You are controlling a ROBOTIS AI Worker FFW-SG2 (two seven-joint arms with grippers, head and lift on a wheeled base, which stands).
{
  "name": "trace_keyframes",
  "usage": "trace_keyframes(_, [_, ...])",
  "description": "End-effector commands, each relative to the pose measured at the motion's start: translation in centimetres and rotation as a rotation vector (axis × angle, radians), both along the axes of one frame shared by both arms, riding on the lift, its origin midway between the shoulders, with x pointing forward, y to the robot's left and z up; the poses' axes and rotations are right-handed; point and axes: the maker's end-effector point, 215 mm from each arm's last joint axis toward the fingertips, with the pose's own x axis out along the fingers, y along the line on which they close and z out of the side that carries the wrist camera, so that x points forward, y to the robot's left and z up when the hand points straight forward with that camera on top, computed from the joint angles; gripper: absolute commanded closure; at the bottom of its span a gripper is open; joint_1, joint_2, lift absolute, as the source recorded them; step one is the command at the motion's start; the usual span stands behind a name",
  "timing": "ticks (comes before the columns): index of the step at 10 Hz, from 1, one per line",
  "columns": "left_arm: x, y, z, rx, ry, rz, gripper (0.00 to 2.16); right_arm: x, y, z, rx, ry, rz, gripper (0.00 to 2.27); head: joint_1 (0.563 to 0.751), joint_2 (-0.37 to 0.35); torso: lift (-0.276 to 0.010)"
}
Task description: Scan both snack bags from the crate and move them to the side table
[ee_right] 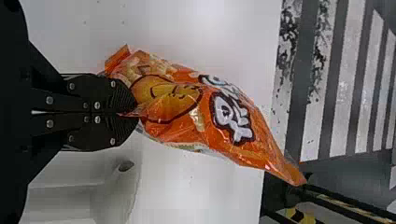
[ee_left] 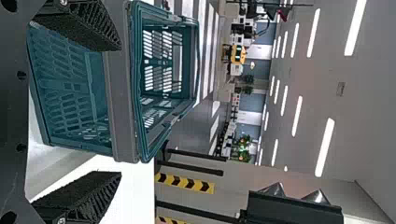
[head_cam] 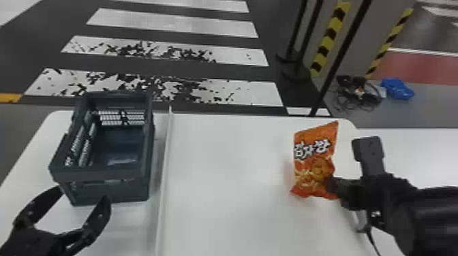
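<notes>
Snack bag (head_cam: 314,160) clamped in right gripper (head_cam: 333,188), crate (head_cam: 102,173) at left

Over the right part of the white table (head_cam: 231,170), toward its far corner, the orange bag is held roughly upright, its printed face to the head camera. The right gripper's jaws are pressed together on its lower end; in the right wrist view the wrapper creases at their tips. Whether the bag touches the surface, I cannot tell.

The left gripper (head_cam: 84,195) is at the near side of the crate, its jaws spread wide. In the left wrist view, the crate rises just beyond them; I cannot tell whether they touch it.

The dark blue-green crate sits on the left part of the table, with slotted walls. A narrow raised strip (head_cam: 165,163) runs between it and the bag. Below the right arm, near the table's right edge, is a partly hidden pale curved object (head_cam: 360,221) with a dark cable (head_cam: 373,242) beside it. Past that edge lies another white surface (head_cam: 419,153).
</notes>
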Motion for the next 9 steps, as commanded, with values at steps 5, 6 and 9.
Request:
trace_keyframes(5, [0.0, 0.2, 0.0, 0.002, 0.000, 0.003, 0.04, -1.5, 2.3, 1.7, -0.389, 0.006, 0.105, 2.25, 0.695, -0.127, -0.099])
trace_keyframes(6, [0.0, 0.2, -0.2, 0.003, 0.004, 0.003, 0.04, -2.1, 3.1, 2.3, -0.467, -0.001, 0.131, 2.25, 0.695, -0.127, -0.099])
trace_keyframes(9, [0.1, 0.0, -0.3, 0.000, 0.006, 0.001, 0.04, -3.3, 7.1, 1.7, -0.655, -0.009, 0.259, 2.25, 0.695, -0.099, -0.099])
